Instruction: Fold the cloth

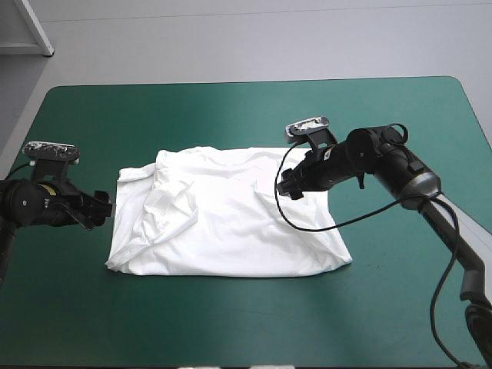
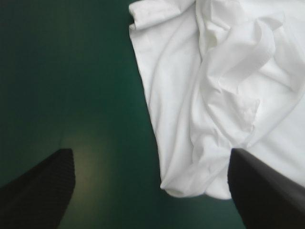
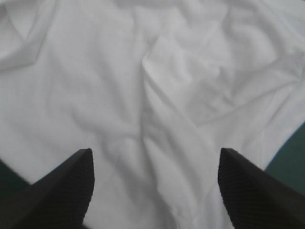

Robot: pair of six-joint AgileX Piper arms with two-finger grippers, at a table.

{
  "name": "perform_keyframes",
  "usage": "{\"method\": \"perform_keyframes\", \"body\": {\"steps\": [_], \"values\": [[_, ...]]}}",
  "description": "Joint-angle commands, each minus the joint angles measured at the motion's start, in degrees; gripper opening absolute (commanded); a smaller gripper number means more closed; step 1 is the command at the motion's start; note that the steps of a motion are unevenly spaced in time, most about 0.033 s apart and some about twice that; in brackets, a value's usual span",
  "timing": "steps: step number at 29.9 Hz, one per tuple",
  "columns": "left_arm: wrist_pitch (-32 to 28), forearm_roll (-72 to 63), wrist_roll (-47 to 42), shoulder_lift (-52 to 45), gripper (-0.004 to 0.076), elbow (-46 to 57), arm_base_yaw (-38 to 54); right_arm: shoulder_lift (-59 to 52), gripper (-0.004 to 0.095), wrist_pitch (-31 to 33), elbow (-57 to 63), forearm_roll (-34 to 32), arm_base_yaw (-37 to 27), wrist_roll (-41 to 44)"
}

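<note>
Lying wide across the counter (image 1: 231, 323), the T-shirt (image 1: 223, 223) has the right gripper (image 1: 286, 187) open and empty over its right part; the left gripper (image 1: 106, 207), also open, hangs beside its left edge.

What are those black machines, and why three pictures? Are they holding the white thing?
Those are two robot arms. Each ends in a tool with two black fingers: the left tool and the right tool. One picture looks down from above; the other two come from cameras on the wrists, looking along the fingers. On the teal-green table cover lies a white short-sleeved T-shirt, spread mostly flat. Both tools are open, holding nothing; the right is over the shirt, the left at its edge.
</note>
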Motion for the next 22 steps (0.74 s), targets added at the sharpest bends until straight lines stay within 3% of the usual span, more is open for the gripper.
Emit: {"method": "perform_keyframes", "body": {"steps": [1,3,8,11,18,22], "values": [[2.8,-0.4,-0.1,-1.2,0.0625,-1.9,-0.1,-3.7,0.0671,8.9,-1.9,-1.4,0.0,1.0],[5.6,-0.4,-0.2,-1.2,0.0625,-1.4,-0.1,-4.1,0.0670,13.9,-0.7,-1.2,0.0,1.6],[6.3,-1.0,-0.4,-1.2,0.0625,2.6,-0.1,-9.5,0.0558,13.0,7.7,-0.4,0.1,2.3],[4.3,-2.2,-0.4,-1.2,0.0625,6.4,-0.1,-13.5,0.0498,11.8,13.7,-0.5,0.1,2.5],[-4.5,-3.0,2.2,0.9,0.0626,14.6,-0.5,-22.1,0.0494,10.6,22.0,-1.9,0.1,3.4],[-6.0,-3.2,3.7,6.0,0.0625,14.9,-2.1,-25.4,0.0494,10.3,23.7,-2.0,0.1,3.7]]}}
